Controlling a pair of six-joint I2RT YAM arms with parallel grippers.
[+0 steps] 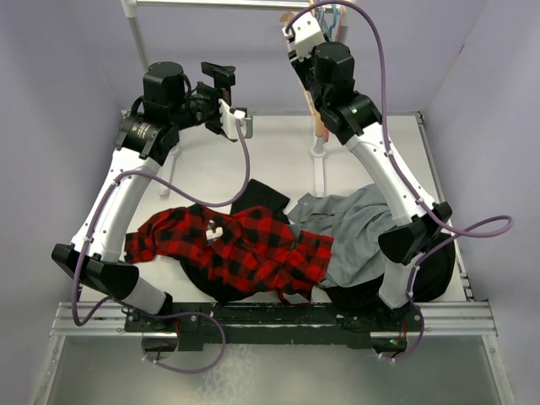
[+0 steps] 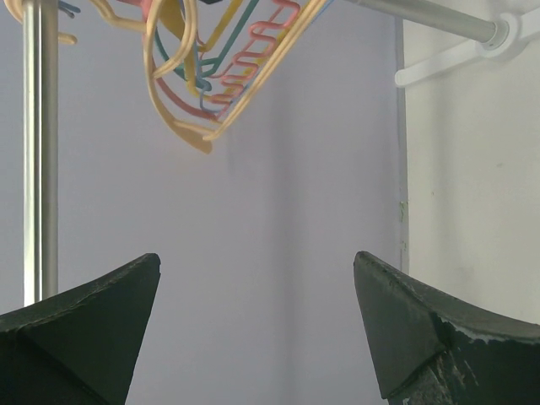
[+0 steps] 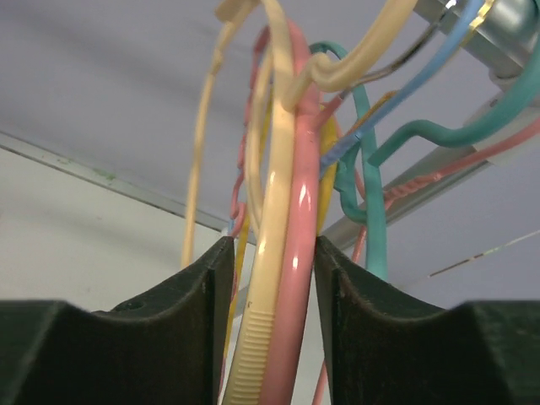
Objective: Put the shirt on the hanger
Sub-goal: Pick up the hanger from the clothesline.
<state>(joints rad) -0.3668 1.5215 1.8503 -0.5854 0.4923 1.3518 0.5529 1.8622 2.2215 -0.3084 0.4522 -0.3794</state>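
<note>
The red-and-black plaid shirt (image 1: pixel 236 245) lies crumpled on the table between the arm bases. The pale tan hanger (image 3: pixel 274 253) hangs on the rail with other hangers; it also shows in the left wrist view (image 2: pixel 181 126). My right gripper (image 3: pixel 272 245) is raised at the rail (image 1: pixel 310 29), its fingers closing round the tan hanger's bar and a pink hanger's bar (image 3: pixel 297 253) side by side. My left gripper (image 2: pixel 257 270) is open and empty, held high at the back left (image 1: pixel 218 80), facing the wall and the hangers.
A grey garment (image 1: pixel 354 219) and a black garment (image 1: pixel 430 270) lie right of the shirt. Teal (image 3: pixel 371 186), yellow and blue hangers crowd the rail (image 3: pixel 498 25). The rack's upright post (image 2: pixel 40 152) and white foot (image 1: pixel 319 169) stand on the table.
</note>
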